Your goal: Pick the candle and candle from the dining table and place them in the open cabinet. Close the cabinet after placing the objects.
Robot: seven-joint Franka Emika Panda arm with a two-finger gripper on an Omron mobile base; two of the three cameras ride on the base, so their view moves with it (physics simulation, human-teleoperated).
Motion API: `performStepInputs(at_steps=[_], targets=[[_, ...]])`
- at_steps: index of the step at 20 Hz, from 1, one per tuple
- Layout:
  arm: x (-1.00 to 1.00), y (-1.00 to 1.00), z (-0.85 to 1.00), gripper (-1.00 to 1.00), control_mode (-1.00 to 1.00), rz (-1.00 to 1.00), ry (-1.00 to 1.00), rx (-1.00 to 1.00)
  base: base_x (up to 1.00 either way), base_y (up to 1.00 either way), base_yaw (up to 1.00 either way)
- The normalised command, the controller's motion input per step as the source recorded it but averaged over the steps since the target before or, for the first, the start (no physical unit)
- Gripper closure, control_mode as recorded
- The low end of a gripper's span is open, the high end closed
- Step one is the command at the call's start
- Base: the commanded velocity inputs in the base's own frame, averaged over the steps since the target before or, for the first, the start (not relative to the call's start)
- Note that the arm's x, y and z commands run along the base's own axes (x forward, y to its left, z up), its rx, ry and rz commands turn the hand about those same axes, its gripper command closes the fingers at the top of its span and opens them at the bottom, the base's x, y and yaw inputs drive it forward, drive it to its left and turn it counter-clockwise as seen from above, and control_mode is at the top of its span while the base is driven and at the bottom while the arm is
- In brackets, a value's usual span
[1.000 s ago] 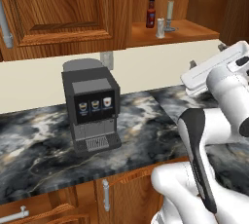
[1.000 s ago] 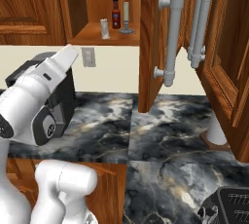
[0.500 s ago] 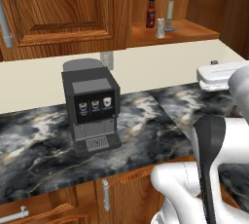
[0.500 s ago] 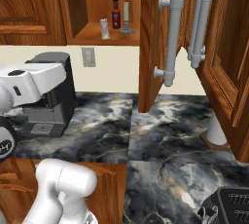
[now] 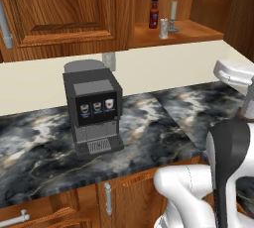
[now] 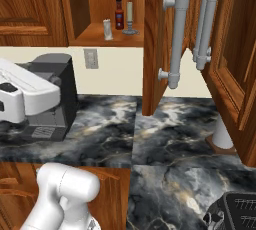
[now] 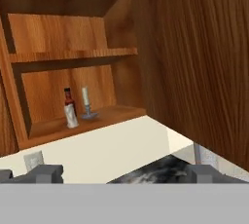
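Both candles (image 6: 129, 19) shelved in cabinet (image 6: 100, 36); end effector (image 7: 121, 173) spread wide, empty. Next, probably: reach the door (image 6: 159, 39) and swing shut.

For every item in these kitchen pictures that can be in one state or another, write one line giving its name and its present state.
cabinet door: swung open, not yet closed
stubby candle: upright on the cabinet's bottom shelf
stick candle: upright on its base, same shelf
black-capped bottle: upright, cap on, behind the candles
gripper: open, holding nothing
coffee machine: upright on the counter, nothing under its spouts
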Motion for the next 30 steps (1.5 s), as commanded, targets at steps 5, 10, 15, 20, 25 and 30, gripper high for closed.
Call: performStepInputs(at_steps=[5,10,15,20,25,30], targets=[[0.00,-0.27,0.00,-1.00,-1.00,0.00,0.00,0.29,0.00,0.00,0.00],[-0.01,-0.32,0.00,-1.00,-1.00,0.00,0.00,0.41,0.00,0.00,0.00],[-0.11,-0.18,0.00,-1.00,-1.00,0.00,0.00,0.40,0.00,0.00,0.00],[-0.22,-0.03,-0.02,-1.00,-1.00,0.00,0.00,0.37,0.00,0.00,0.00],[-0.33,0.00,-0.03,-1.00,-1.00,0.02,0.00,0.29,0.00,0.00,0.00],[-0.63,0.00,0.00,-1.00,-1.00,0.01,-0.04,0.08,0.00,0.00,0.00]])
